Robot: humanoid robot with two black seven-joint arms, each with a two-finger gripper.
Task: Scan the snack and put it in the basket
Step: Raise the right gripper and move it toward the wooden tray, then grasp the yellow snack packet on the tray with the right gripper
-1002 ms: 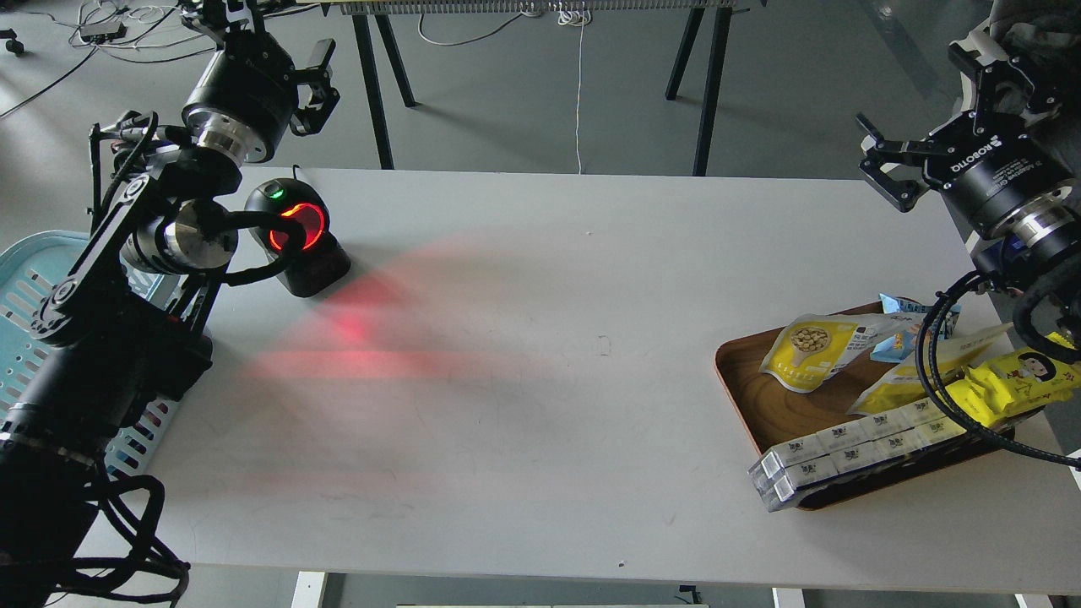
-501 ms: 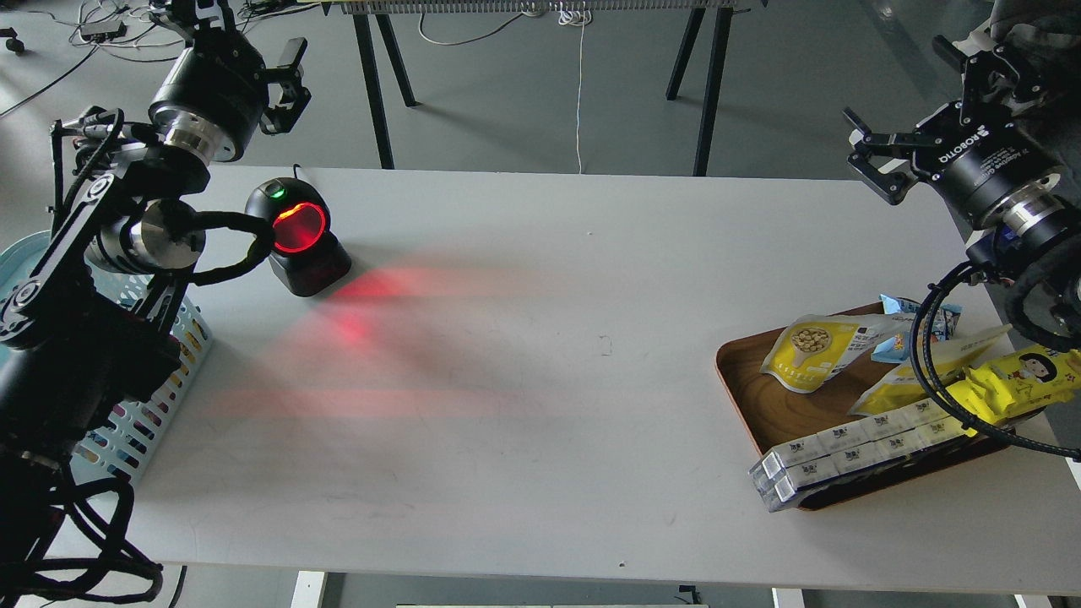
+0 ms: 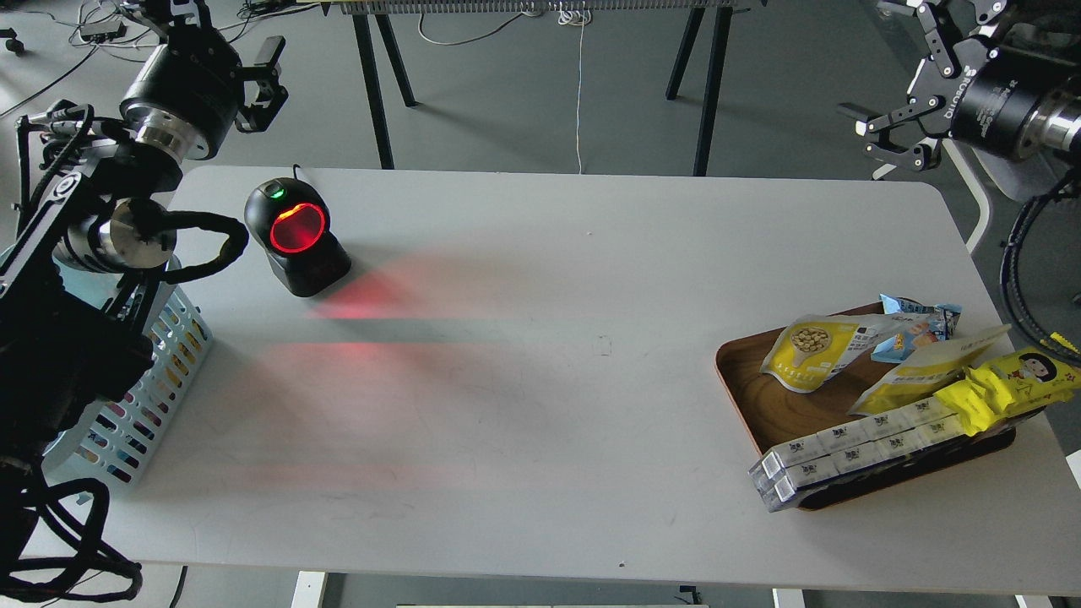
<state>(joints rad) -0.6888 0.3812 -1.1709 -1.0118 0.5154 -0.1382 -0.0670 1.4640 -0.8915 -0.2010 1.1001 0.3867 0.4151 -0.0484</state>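
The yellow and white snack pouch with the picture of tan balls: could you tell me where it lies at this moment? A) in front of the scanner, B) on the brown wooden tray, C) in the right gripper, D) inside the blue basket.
B: the snack pouch lies on the brown wooden tray among other packets, while the open right gripper hangs empty, well above it.
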